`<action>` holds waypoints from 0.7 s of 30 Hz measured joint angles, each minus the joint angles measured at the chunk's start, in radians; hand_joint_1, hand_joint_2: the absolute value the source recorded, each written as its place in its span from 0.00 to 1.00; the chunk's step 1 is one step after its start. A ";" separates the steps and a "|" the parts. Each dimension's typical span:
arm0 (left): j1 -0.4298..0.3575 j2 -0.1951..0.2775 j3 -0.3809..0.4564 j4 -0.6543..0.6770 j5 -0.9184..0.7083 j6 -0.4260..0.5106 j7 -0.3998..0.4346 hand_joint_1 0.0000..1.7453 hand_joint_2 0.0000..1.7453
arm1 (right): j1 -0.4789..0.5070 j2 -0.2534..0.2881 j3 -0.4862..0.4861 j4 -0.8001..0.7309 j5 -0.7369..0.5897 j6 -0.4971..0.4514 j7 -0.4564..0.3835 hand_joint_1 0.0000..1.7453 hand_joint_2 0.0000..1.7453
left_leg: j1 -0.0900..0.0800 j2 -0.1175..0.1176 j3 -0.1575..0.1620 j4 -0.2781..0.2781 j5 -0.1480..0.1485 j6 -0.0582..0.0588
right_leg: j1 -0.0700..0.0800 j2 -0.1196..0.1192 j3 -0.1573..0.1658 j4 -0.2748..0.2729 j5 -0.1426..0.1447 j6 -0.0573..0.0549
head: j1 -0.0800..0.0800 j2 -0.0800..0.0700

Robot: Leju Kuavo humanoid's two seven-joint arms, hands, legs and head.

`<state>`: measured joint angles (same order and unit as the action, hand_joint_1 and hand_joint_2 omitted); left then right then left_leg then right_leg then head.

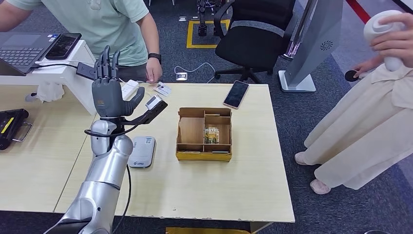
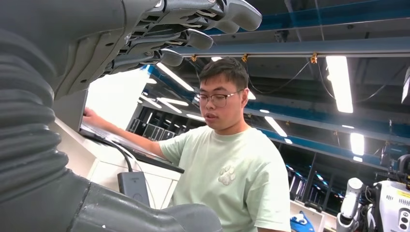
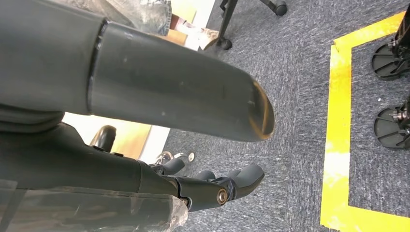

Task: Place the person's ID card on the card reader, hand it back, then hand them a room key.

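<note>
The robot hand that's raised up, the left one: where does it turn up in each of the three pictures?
Head view: left robot hand raised over the table's left part, fingers pointing up.
Left wrist view: left robot hand close up, along the upper left.
Right wrist view: not in it.
Shared landmark: the person in the green shirt, in head and left wrist views.

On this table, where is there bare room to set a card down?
Bare: the near strip in front of the wooden box and the stretch to its right below the phone. Crowded: the far left, around the raised left hand, the card reader and the person's hand.
</note>
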<state>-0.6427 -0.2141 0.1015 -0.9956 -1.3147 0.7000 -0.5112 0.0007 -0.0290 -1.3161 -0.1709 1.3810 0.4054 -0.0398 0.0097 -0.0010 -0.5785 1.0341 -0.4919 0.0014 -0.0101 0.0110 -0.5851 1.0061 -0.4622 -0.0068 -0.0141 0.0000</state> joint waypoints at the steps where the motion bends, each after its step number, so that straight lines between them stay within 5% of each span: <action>1: 0.000 0.001 0.000 -0.001 0.000 0.000 0.000 0.00 1.00 | 0.000 0.000 0.000 0.000 0.000 0.000 0.000 0.00 0.00 | 0.000 0.000 0.000 0.000 0.000 0.000 | 0.000 0.000 0.000 0.000 0.000 0.000 | 0.000 0.000; 21: -0.001 0.024 -0.013 -0.002 -0.002 0.000 0.011 0.00 1.00 | -0.003 0.000 0.001 0.000 0.001 0.001 0.001 0.00 0.00 | 0.000 0.000 0.000 0.000 0.000 0.000 | 0.000 0.000 0.000 0.000 0.000 0.000 | 0.000 0.000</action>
<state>-0.6433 -0.1903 0.0889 -0.9972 -1.3165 0.7000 -0.4997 -0.0019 -0.0290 -1.3153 -0.1709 1.3821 0.4067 -0.0389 0.0097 -0.0010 -0.5785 1.0341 -0.4919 0.0014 -0.0101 0.0110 -0.5851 1.0061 -0.4622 -0.0068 -0.0141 -0.0001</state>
